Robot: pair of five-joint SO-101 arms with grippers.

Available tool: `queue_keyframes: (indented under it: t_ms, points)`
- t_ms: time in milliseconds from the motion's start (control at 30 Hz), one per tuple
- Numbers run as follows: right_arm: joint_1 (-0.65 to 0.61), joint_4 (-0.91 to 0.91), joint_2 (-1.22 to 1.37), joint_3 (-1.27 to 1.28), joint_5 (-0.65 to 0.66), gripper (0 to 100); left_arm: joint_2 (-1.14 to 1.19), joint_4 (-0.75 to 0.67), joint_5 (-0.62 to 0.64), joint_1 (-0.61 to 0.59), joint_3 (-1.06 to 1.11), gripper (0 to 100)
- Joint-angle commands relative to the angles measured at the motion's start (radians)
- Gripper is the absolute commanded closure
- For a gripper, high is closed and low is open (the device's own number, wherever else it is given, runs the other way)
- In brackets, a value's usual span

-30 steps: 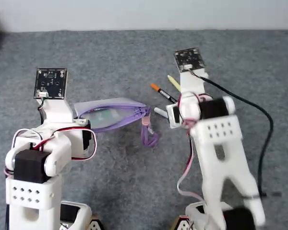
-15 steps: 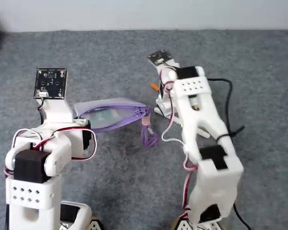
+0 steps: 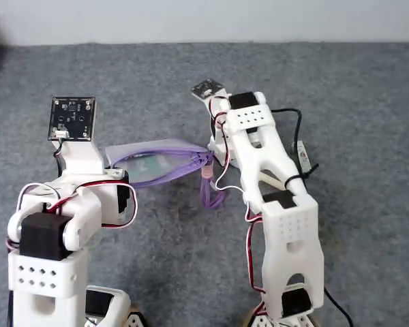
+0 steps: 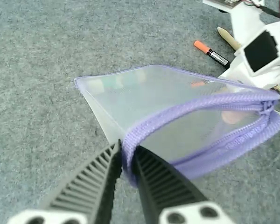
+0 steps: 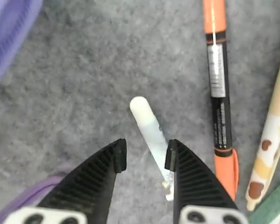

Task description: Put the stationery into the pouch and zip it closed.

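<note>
Left jaws pinch the purple pouch (image 4: 168, 100) by its zipper edge; its length runs toward the right arm. Right jaws, spread, straddle a pale pen (image 5: 148, 128) lying roughly parallel to an orange marker (image 5: 220, 88).

The pouch (image 4: 144, 100) is frosted, translucent plastic edged with woven purple cloth zip tape, the table (image 4: 37, 56) has a rough grey felt-like covering, and the orange pen (image 5: 220, 93) looks like smooth, glossy plastic.
</note>
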Motion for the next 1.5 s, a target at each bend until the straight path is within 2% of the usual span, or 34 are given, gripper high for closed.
queue_keyframes:
  t_ms: [0, 100, 233, 300, 433, 600, 900, 1033, 1200, 1367, 1467]
  points:
    - [-0.002, -0.013, 0.031, -0.060, 0.009, 85.9, 0.002, -0.005, 0.008, 0.006, -0.013, 99]
    - [-0.002, -0.013, 0.068, -0.061, 0.009, 87.0, 0.002, -0.005, 0.008, 0.006, -0.013, 99]
    - [-0.002, -0.015, 0.076, -0.063, 0.008, 99.8, 0.002, -0.005, 0.008, 0.008, -0.013, 99]
    - [0.002, -0.004, 0.071, -0.064, 0.005, 97.5, 0.002, -0.005, 0.008, 0.008, -0.013, 99]
    - [0.016, -0.002, 0.010, -0.064, 0.003, 99.0, 0.002, -0.005, 0.008, 0.008, -0.013, 99]
    - [0.019, 0.102, -0.110, -0.064, 0.000, 99.1, 0.002, -0.005, 0.008, 0.008, -0.016, 99]
    - [0.018, 0.326, -0.403, -0.060, -0.190, 99.1, 0.002, -0.005, 0.008, 0.008, -0.018, 99]
    - [0.015, 0.328, -0.576, -0.040, -0.253, 99.1, 0.002, -0.005, 0.008, 0.008, -0.018, 99]
    - [-0.051, 0.326, -0.829, 0.091, -0.298, 99.1, 0.002, -0.005, 0.008, 0.008, -0.018, 99]
    - [-0.159, 0.315, -1.036, 0.216, -0.443, 99.1, 0.002, -0.005, 0.008, 0.008, -0.018, 99]
    - [-0.223, 0.246, -1.136, 0.292, -0.531, 99.1, 0.002, -0.005, 0.008, 0.008, -0.018, 99]
